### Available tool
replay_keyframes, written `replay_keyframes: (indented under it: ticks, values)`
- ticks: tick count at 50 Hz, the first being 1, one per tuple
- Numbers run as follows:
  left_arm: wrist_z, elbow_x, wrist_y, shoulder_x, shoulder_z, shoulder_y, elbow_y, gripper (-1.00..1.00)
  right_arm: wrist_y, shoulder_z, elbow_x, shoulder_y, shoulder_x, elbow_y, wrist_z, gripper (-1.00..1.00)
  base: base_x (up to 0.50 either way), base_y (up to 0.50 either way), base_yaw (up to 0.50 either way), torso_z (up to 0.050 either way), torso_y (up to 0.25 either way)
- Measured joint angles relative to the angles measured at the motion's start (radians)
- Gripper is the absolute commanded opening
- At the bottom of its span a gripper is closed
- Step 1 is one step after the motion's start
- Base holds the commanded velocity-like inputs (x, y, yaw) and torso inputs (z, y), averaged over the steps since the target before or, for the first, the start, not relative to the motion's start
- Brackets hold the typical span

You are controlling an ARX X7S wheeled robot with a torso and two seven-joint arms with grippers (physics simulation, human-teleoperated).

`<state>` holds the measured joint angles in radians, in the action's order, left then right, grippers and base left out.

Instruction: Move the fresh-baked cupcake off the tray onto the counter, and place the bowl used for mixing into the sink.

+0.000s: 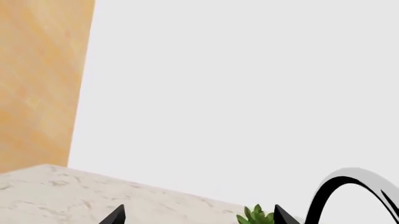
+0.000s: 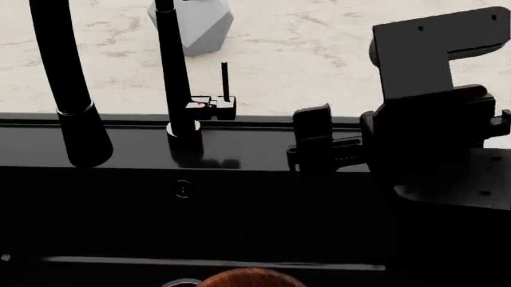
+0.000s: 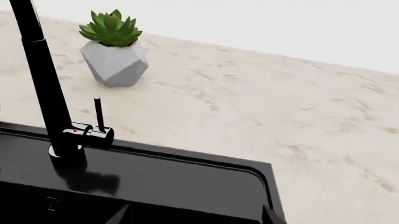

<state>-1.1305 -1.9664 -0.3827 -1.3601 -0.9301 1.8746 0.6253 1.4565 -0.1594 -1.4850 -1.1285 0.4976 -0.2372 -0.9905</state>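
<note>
Only a sliver of the reddish-brown bowl (image 2: 239, 278) shows, at the bottom edge of the head view, low inside the black sink (image 2: 239, 203). My right gripper (image 2: 312, 143) is open and empty above the sink's back right part; in the right wrist view its tips (image 3: 194, 215) stand wide apart over the sink's rear ledge (image 3: 174, 182). My left gripper (image 1: 199, 217) is open and empty, facing the beige counter (image 1: 74, 191) and a white wall. The cupcake and the tray are out of view.
The black faucet (image 2: 172, 72) with a lever stands at the sink's back, its curved neck and spray head (image 2: 84, 131) hanging left. A succulent in a grey faceted pot (image 3: 115, 60) stands on the counter (image 3: 281, 107) behind it. An orange wooden panel (image 1: 37, 79) stands beside the wall.
</note>
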Motion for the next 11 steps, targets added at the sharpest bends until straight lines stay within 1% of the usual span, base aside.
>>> replay_keyframes:
  ticks: [6, 8, 11]
  values:
    - [-0.012, -0.008, -0.021, -0.008, 0.011, 0.015, 0.006, 1.0, -0.064, 0.174, -0.249, 0.098, 0.097, -0.169, -0.202, 1.0, 0.0, 0.0, 0.0, 0.0, 0.0]
    - [-0.016, -0.01, -0.028, -0.009, 0.013, 0.02, 0.007, 1.0, -0.089, 0.224, -0.319, 0.13, 0.127, -0.223, -0.254, 1.0, 0.0, 0.0, 0.0, 0.0, 0.0]
    - [-0.021, -0.013, -0.037, -0.009, 0.017, 0.025, 0.008, 1.0, -0.106, 0.28, -0.374, 0.156, 0.15, -0.277, -0.298, 1.0, 0.0, 0.0, 0.0, 0.0, 0.0]
